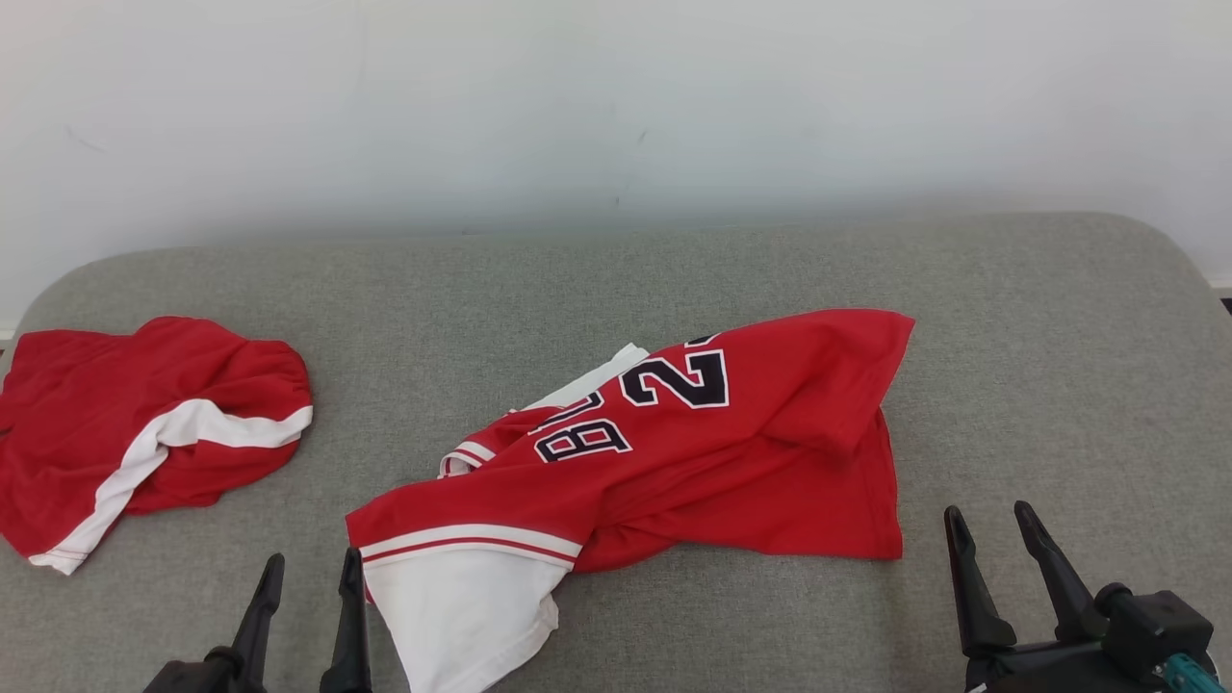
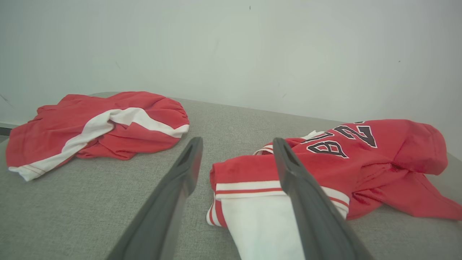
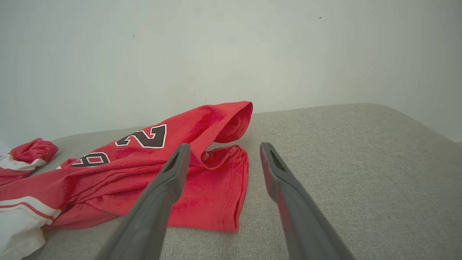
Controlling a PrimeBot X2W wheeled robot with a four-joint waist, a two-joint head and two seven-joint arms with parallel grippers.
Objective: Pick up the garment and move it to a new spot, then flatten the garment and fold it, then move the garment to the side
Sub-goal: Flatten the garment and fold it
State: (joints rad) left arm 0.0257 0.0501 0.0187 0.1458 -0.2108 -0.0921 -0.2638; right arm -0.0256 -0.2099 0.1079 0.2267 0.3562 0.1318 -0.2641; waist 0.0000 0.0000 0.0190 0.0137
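The red jersey [image 1: 731, 462] lies crumpled, so its underside and part of its black lettering [image 1: 693, 385] are folded out of sight; a dark scrap at the fold is perhaps another character. Its white panel [image 1: 462, 616] runs off the head view's bottom edge. The second red garment [image 1: 115, 423] is cut by that view's left edge. The left gripper [image 1: 315, 554] and right gripper [image 1: 987, 507] lose their bases below the frame. In the left wrist view one finger [image 2: 306, 202] covers part of the panel's striped band [image 2: 249, 187].

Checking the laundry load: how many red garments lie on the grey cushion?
2: the numbered jersey, crumpled in the middle; a red-and-white garment at the far left. Folds could hide more.
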